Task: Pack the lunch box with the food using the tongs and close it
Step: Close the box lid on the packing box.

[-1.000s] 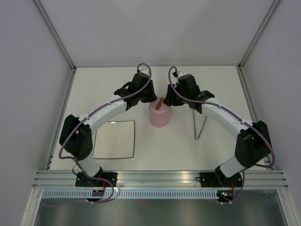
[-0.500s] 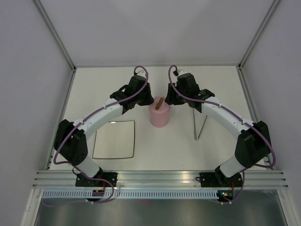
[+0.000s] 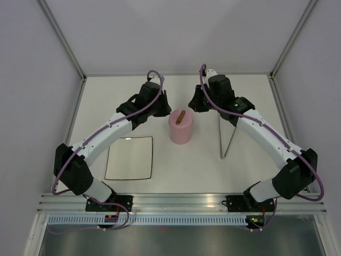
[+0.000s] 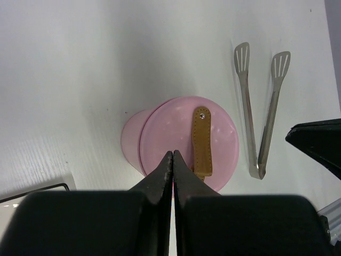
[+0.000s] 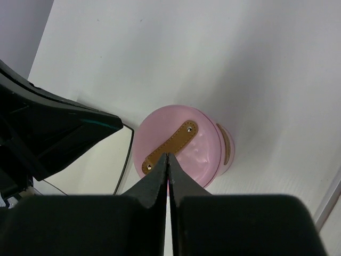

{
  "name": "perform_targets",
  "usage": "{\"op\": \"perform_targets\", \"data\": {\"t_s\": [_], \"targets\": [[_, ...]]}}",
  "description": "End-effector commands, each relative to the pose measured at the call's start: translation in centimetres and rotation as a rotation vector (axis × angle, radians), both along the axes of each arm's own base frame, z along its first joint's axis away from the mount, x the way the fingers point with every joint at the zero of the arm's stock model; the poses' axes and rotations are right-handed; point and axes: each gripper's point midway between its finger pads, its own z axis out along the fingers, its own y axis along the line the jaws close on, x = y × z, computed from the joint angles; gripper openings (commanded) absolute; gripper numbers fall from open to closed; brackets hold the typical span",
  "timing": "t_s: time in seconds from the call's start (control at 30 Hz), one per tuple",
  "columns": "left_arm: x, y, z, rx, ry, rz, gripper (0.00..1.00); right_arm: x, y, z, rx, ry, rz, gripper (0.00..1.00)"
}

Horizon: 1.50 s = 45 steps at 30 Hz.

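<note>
- White-walled cell, white table point(image 3: 181, 170); plate point(image 3: 129, 157) near-left of lunch box point(image 3: 180, 133), no food in sight.
- Lunch box mid-table, lid point(image 4: 165, 128) on; tongs point(image 4: 248, 112) lie just right of it.
- Left fingers point(image 4: 162, 173) & right fingers point(image 5: 159, 178) pressed together, empty, at box's far side.
- Closing looks done; next: retract arms.
- Vs 1 s ago: right fingers part-open → closed; both arms backed off.

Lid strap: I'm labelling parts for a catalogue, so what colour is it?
The strap is tan brown with stitched edges, clearest in the left wrist view.
</note>
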Motion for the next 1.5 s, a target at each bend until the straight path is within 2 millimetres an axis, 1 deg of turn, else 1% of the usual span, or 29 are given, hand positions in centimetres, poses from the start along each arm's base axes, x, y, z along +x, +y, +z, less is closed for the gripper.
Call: {"op": "perform_targets", "data": {"t_s": [0.0,0.07,0.1,0.17,0.2,0.23,0.27,0.3,0.33,0.4,0.43,0.47,0.5,0.6,0.73,0.83,0.87,0.93,1.03,1.13,1.17,1.2,1.23,1.27,1.3,1.37,1.4,1.43,1.47], "targets": [[-0.2,-0.6,3.3,-0.039,-0.068,-0.047,0.02,-0.7,-0.3,0.7,-0.018,-0.014,0.016,0.02],[-0.2,-0.7,2.2,-0.024,-0.043,-0.051,0.02,-0.9,-0.4,-1.4,-0.044,0.025,0.021,0.01],[-0.5,-1.3,0.8,-0.026,-0.001,-0.074,0.02,-1.3,-0.4,-3.1,-0.058,0.06,0.033,0.01],[-1.1,-2.0,-0.9,-0.031,0.052,-0.098,0.02,-1.5,-0.1,-6.0,-0.079,0.118,0.047,0.01],[-1.5,-2.2,-2.2,-0.02,0.08,-0.105,0.02,-1.9,0.0,-7.4,-0.091,0.148,0.055,0.01],[-1.9,-2.6,-3.6,0.004,0.106,-0.113,0.02,-2.5,0.0,-9.4,-0.113,0.189,0.059,0.01],[-2.1,-2.5,-4.6,0.022,0.122,-0.11,0.02,-2.6,-0.1,-10.9,-0.129,0.222,0.054,0.0],[-2.5,-2.4,-6.0,0.038,0.154,-0.101,0.02,-3.0,-0.1,-11.7,-0.136,0.242,0.058,0.0],[-2.8,-2.3,-6.9,0.048,0.175,-0.098,0.02,-3.3,-0.2,-12.7,-0.151,0.26,0.064,0.0],[-3.6,-1.8,-8.4,0.063,0.213,-0.085,0.02,-3.6,-0.3,-13.5,-0.171,0.272,0.07,0.0],[-3.8,-1.7,-8.7,0.067,0.222,-0.084,0.02,-3.8,-0.4,-13.7,-0.182,0.277,0.071,0.0],[-3.8,-1.3,-8.8,0.077,0.213,-0.065,0.02,-3.8,-0.5,-13.7,-0.187,0.276,0.07,0.0],[-4.1,-1.0,-9.3,0.088,0.223,-0.055,0.02,-3.8,-0.7,-13.7,-0.19,0.273,0.068,0.0],[-4.5,-0.5,-9.3,0.085,0.223,-0.04,0.02,-3.8,-0.7,-13.4,-0.193,0.262,0.072,0.01],[-4.6,-0.3,-8.9,0.078,0.215,-0.025,0.02,-3.1,-0.5,-11.4,-0.169,0.213,0.066,0.01],[-4.2,-0.4,-8.3,0.072,0.198,-0.021,0.02,-2.2,-1.0,-9.9,-0.173,0.164,0.019,0.0],[-3.9,-0.2,-8.0,0.073,0.184,0.001,0.02,-1.9,-0.9,-9.2,-0.166,0.148,0.007,0.01],[-3.5,0.1,-7.5,0.072,0.168,0.028,0.02,-1.5,-0.6,-8.6,-0.155,0.14,0.013,0.01],[-3.1,0.5,-5.6,0.042,0.127,0.07,0.02,-0.7,-0.4,-7.5,-0.162,0.125,0.016,0.01],[-2.7,0.8,-3.0,0.036,0.057,0.065,0.04,0.1,-0.9,-6.3,-0.176,0.099,-0.018,0.01],[-2.2,1.0,-1.7,0.039,0.021,0.077,0.05,0.3,-1.0,-6.0,-0.175,0.09,-0.028,0.01],[-2.0,1.3,-1.1,0.046,0.001,0.084,0.09,0.7,-1.2,-5.4,-0.171,0.073,-0.04,0.0],[-1.9,1.6,0.3,0.052,-0.029,0.086,0.11,0.9,-1.4,-5.0,-0.168,0.061,-0.05,0.0],[-1.6,2.1,1.0,0.061,-0.053,0.105,0.13,1.3,-1.7,-4.7,-0.173,0.044,-0.073,0.0],[-1.5,2.4,1.5,0.066,-0.067,0.111,0.18,1.8,-2.0,-4.1,-0.166,0.028,-0.088,0.0],[-1.4,2.9,2.7,0.074,-0.102,0.124,0.24,2.2,-2.4,-3.4,-0.161,0.009,-0.111,0.0],[-1.4,3.1,3.0,0.08,-0.109,0.127,0.3,2.5,-2.9,-3.3,-0.156,0.006,-0.129,0.0],[-1.4,3.3,3.2,0.086,-0.116,0.128,0.32,2.6,-3.1,-3.0,-0.141,0.001,-0.144,0.01],[-1.5,3.8,3.3,0.096,-0.123,0.142,0.35,2.5,-3.4,-3.5,-0.138,0.015,-0.157,0.01]]}}
